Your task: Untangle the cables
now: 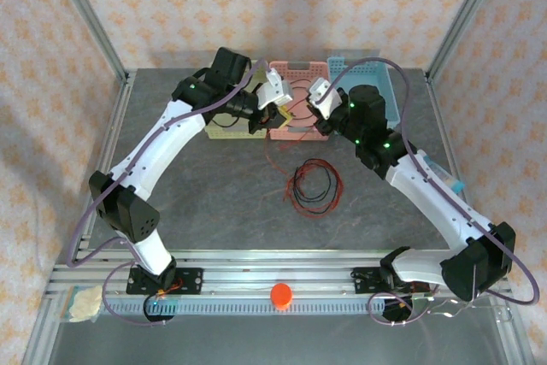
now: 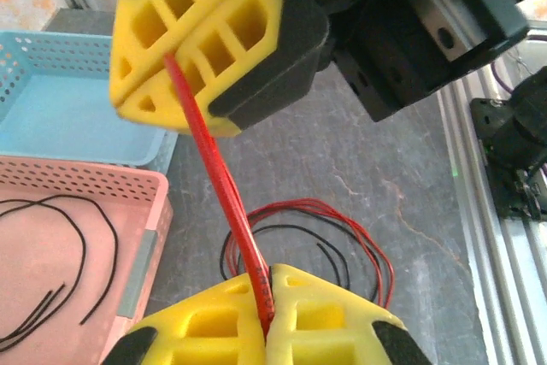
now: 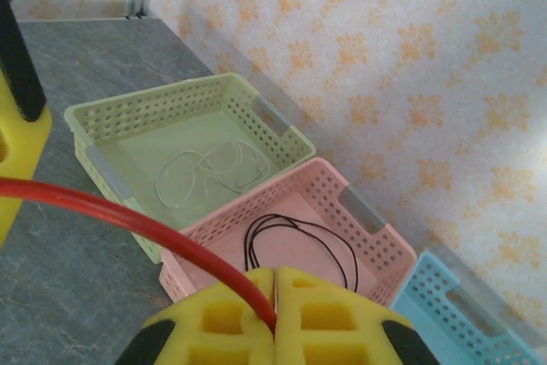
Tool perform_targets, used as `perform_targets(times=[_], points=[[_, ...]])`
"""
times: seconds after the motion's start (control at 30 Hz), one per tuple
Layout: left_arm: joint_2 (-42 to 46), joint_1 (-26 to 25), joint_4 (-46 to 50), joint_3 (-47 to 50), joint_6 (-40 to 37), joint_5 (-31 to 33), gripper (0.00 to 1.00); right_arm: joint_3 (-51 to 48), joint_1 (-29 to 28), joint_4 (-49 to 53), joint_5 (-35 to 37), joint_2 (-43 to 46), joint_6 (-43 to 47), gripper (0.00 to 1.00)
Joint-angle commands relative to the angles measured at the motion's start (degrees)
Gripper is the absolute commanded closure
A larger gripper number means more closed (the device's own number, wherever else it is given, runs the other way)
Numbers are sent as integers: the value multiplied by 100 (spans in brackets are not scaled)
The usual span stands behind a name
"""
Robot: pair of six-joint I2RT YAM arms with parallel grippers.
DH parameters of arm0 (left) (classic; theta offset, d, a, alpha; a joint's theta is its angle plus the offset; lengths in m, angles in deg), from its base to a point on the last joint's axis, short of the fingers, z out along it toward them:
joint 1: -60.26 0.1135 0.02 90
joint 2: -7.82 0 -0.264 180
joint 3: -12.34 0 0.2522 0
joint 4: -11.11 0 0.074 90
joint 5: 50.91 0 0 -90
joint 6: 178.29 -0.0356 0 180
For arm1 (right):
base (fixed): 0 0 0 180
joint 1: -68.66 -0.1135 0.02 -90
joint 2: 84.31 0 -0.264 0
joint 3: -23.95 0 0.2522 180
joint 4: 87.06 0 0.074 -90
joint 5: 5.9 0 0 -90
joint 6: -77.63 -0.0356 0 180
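i see left claw and right claw both pinched shut on the red cable, slack and curved in the air between them.

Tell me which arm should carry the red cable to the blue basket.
Probably right: the right end effector, shut on the red cable, sits beside the blue basket; the left end effector, also gripping it, is farther off.
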Motion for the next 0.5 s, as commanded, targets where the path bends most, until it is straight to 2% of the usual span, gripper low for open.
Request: perform_targets(times=[0.0,0.1,0.13,0.23,0.47], points=[[388,-13,-1482,737,1189,354,56,-33,8,-217,703,195,-776,100],[761,-18,-2699,1634,1993,553,35,-32,8,-135,1285,220,-1465,100],[884,-39,-3144,1941,2238,617,33,-51,8,-135,1456,251,-1705,100],[1188,-135,-4190,2895,2787,857,31,-116,7,-45,1760,326,-2331,100],[1650,-540,-5916,4717,3294,997,30,71,120,471,2454,186,-3296,100]])
